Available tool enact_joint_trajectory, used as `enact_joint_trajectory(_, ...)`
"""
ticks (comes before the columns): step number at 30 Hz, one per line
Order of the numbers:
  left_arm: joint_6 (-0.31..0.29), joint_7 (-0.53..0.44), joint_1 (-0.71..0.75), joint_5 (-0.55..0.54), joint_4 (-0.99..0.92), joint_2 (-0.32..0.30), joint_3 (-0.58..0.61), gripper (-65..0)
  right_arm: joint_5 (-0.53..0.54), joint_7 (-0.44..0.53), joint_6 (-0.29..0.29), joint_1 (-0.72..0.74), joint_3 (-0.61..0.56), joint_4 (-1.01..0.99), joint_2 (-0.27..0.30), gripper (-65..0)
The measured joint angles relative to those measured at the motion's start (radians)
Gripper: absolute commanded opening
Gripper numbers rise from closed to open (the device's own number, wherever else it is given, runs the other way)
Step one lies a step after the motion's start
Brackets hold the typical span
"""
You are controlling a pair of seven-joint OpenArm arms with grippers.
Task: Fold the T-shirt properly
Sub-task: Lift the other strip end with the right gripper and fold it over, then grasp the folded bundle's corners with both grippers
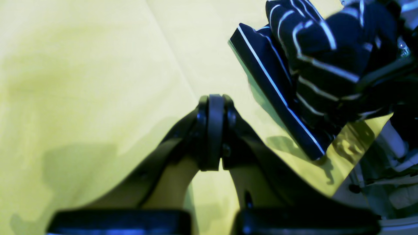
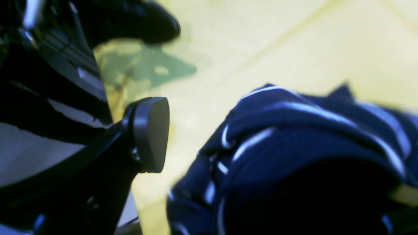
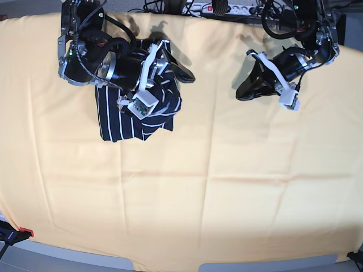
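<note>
Item, T-shirt (image 3: pixel 116 116): striped, bunched at the far left of the table (image 3: pixel 187 187) in the base view, the fold unfinished and the cloth heaped over one finger of my right claw (image 3: pixel 165 90), whose jaws stand wide apart. Item, left claw (image 1: pixel 214 99): closed, empty, well apart to the right. Handling, as I judge it: slide the covered finger out low along its own length, jaws wide, lest it drag the layers askew; then smooth the heap before folding further.
</note>
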Motion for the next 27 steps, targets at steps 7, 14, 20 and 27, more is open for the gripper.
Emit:
enact_joint_trajectory(7,0.0,0.0,0.001,0.0,0.0,0.0,0.0,-65.0,0.113,0.005,0.001,0.015,0.0,0.121,0.006,-22.8)
enact_joint_trajectory(14,0.0,0.0,0.001,0.0,0.0,0.0,0.0,-65.0,0.061,-0.049,0.004,0.021,0.027,0.123,0.062,-31.7)
enact_joint_trajectory(20,-0.051,0.152,0.001,-0.244,0.012,-0.014,0.001,-65.0,0.049,-0.016,0.004,0.021,0.211,0.123,0.134,-65.0)
enact_joint_trajectory(27,-0.056,0.252,0.003,-0.343,0.166,-0.022,0.047,-65.0,-0.067,0.127,0.005,0.021,0.261,0.113,0.235,-65.0)
